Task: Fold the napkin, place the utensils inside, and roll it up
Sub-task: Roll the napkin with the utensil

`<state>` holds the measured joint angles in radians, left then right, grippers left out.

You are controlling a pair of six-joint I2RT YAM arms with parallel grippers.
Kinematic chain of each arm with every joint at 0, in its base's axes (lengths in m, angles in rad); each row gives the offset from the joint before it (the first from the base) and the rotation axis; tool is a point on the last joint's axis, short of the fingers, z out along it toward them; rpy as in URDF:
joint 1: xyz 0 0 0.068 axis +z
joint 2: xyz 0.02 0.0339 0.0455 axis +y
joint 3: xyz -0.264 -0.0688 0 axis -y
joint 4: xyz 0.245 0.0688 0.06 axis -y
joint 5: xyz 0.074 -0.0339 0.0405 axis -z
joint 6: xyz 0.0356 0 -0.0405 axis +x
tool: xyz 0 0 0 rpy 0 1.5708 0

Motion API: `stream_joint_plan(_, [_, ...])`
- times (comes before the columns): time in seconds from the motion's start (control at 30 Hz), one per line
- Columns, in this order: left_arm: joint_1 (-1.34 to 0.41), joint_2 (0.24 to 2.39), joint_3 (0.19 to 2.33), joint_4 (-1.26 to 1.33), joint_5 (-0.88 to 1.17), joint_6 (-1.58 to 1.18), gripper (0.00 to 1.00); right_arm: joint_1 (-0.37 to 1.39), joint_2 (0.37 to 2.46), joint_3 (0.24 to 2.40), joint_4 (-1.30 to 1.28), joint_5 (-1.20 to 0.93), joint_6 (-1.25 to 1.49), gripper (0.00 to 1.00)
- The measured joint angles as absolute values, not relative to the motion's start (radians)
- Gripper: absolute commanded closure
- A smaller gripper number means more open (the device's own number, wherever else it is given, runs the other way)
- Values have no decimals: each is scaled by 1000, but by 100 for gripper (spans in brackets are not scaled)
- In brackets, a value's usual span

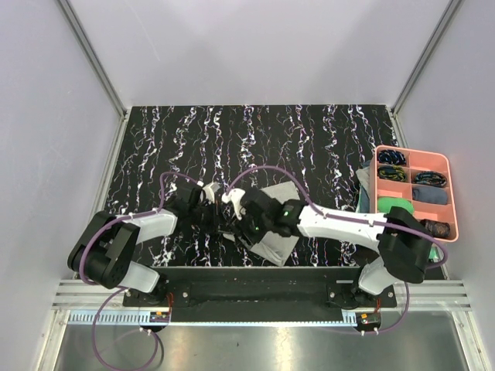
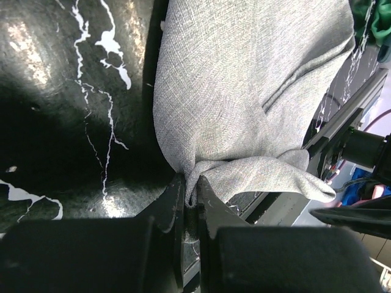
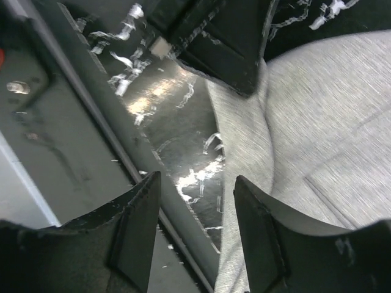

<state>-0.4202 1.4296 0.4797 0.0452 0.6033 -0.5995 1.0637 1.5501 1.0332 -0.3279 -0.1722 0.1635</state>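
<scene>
well left of the pink tray (image 1: 414,150), your left pincer (image 2: 190,186) is pressed together on a thin bunch of the napkin (image 2: 244,91) corner. the right pincer (image 3: 195,201) hangs spread and empty beside it. the napkin lies on the bench (image 1: 155,139) there. pull one-sided and the cloth may slip free, or the fold go skew.

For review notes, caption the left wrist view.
Left gripper pinches a bunched edge of the grey napkin on the black marbled table.

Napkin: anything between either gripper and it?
Nothing visible. The left gripper is shut on a bunched edge of the napkin. The right gripper is open at the cloth's edge, with nothing between.
</scene>
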Motion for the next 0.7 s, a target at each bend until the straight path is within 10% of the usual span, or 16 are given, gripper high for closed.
stream_joint_plan(0.7, [-420,1430,498,-3,598,-596,100,1158,1722,1003,-311,114,90,41])
